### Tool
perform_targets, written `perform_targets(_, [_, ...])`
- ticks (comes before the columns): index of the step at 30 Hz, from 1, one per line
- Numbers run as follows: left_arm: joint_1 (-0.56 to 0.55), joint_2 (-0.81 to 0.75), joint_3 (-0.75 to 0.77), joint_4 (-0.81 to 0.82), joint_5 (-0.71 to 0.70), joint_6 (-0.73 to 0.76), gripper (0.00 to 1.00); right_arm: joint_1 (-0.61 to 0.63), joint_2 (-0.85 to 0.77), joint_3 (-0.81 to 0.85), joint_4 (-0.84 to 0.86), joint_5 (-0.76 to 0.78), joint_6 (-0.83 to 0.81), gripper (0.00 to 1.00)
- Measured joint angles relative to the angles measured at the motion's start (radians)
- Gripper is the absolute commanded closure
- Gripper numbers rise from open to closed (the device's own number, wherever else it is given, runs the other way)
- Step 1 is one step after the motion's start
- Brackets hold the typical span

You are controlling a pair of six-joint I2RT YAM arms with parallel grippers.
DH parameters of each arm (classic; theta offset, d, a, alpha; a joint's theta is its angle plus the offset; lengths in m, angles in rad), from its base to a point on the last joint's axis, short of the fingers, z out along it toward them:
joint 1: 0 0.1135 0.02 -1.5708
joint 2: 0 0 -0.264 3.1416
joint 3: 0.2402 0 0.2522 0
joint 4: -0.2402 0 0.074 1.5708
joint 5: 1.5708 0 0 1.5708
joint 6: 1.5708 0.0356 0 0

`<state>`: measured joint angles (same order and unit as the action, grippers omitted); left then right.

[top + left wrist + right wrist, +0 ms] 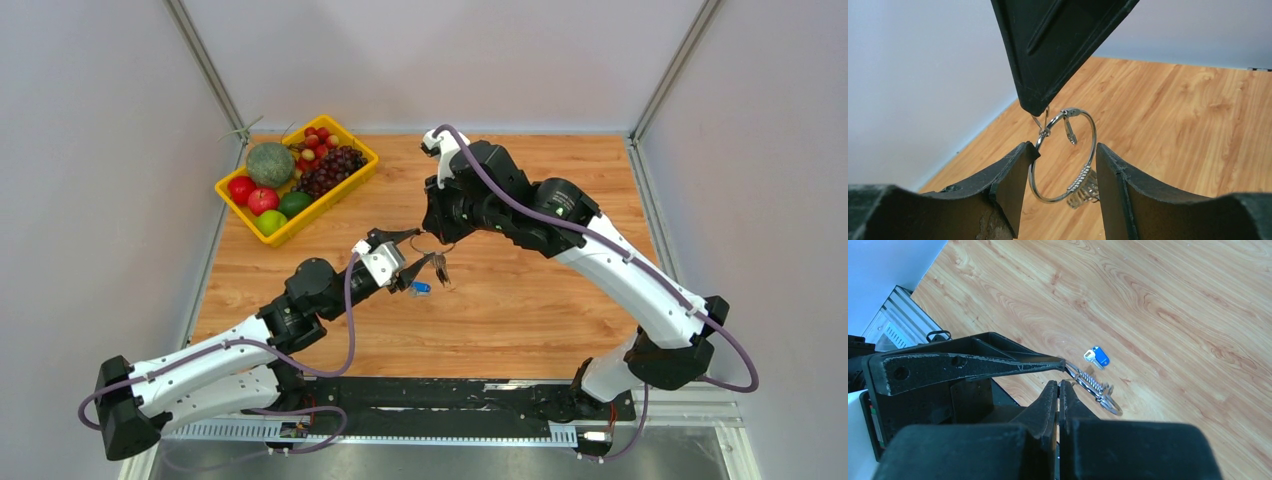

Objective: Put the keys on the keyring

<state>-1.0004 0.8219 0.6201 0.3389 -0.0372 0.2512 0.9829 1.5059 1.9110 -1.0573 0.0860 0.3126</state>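
The keyring (1094,131) is a thin silver ring with several silver keys (1083,186) strung on its lower part. It spans the gap between my left gripper's (1066,148) fingers but is not yet gripped by them. My right gripper (1059,384) is shut on a small wire loop (1040,121) joined to the top of the ring. In the top view both grippers, left (422,252) and right (437,240), meet at the keyring (438,264), just above mid-table. A blue-headed key (1096,357) lies loose on the wood below them (420,288).
A yellow basket (345,190) of fruit stands at the back left. The black base rail (450,400) runs along the near edge. White walls enclose the wooden table on three sides.
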Motion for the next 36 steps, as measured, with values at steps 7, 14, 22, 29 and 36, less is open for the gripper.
perform_targets(7, [-0.001,-0.006,0.000,0.032,0.002,0.040,0.40,-0.003,-0.025,-0.014,0.004,0.010,-0.004,1.00])
perform_targets(14, [-0.001,-0.024,0.007,0.035,0.011,0.051,0.39,-0.003,-0.026,-0.022,0.007,0.006,-0.004,1.00])
perform_targets(22, [-0.002,-0.025,0.010,0.039,0.014,0.055,0.39,-0.004,-0.026,-0.022,0.007,0.000,-0.004,1.00])
perform_targets(29, [-0.002,-0.011,0.011,0.049,0.029,0.055,0.41,-0.005,-0.025,-0.022,0.007,-0.016,-0.004,1.00])
perform_targets(36, [-0.002,0.004,0.011,0.070,0.033,0.059,0.51,-0.005,-0.024,-0.021,0.007,-0.032,-0.003,1.00])
